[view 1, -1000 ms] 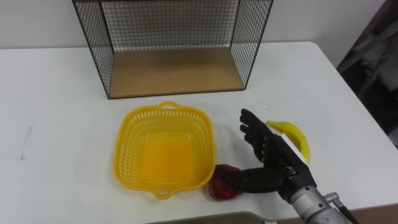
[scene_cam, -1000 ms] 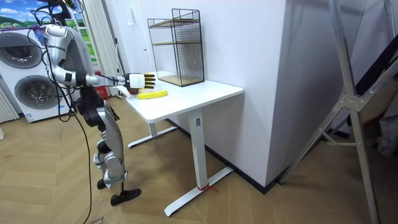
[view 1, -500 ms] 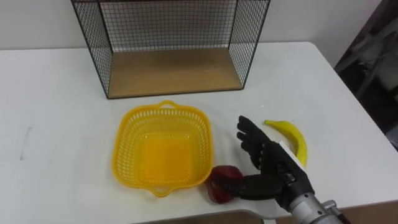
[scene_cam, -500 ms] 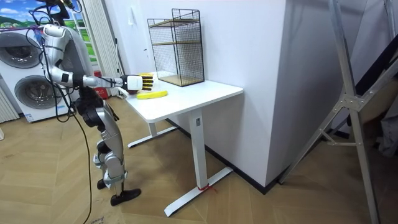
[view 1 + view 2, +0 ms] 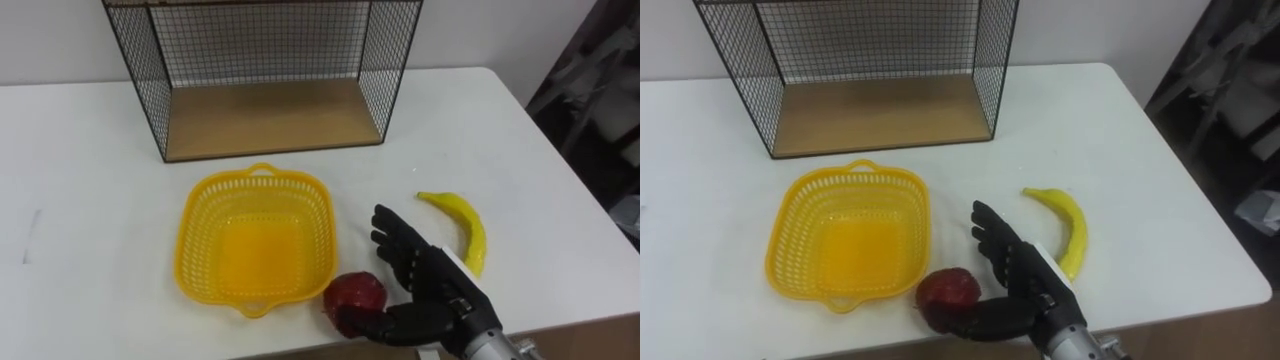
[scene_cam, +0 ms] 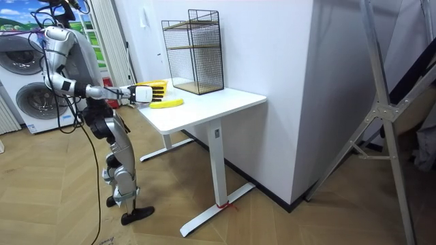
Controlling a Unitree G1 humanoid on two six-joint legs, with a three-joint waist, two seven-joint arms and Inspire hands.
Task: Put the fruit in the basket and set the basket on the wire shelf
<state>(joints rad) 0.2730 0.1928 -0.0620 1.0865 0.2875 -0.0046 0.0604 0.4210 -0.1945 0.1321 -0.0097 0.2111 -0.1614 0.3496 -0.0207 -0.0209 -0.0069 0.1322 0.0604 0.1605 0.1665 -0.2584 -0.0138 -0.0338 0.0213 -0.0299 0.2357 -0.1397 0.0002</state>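
Fruit lies loose on a white table (image 5: 80, 200), and none of it is in the basket. A red apple (image 5: 353, 300) sits on the tabletop just beside the near right corner of a yellow plastic basket (image 5: 195, 240), which is empty and stands in the middle of the table. A yellow banana (image 5: 467, 225) lies further to the right, well apart from the basket, with its curve bowing away from it.

The robot's right hand (image 5: 430, 290) comes in from the lower right and rests between the apple and the banana. Its fingers (image 5: 392, 238) are straight and spread, pointing towards the far side of the table and gripping nothing. The thumb reaches sideways along the near edge of the apple and seems to touch it, though contact is hard to confirm.

A black wire shelf (image 5: 270, 115) with a wooden floor stands at the back of the table, beyond the basket, with its open side facing the robot.

In the room view the robot stands upright at the table's end on the room view's left, one arm stretched out over the tabletop, with washing machines (image 6: 27, 95) behind it
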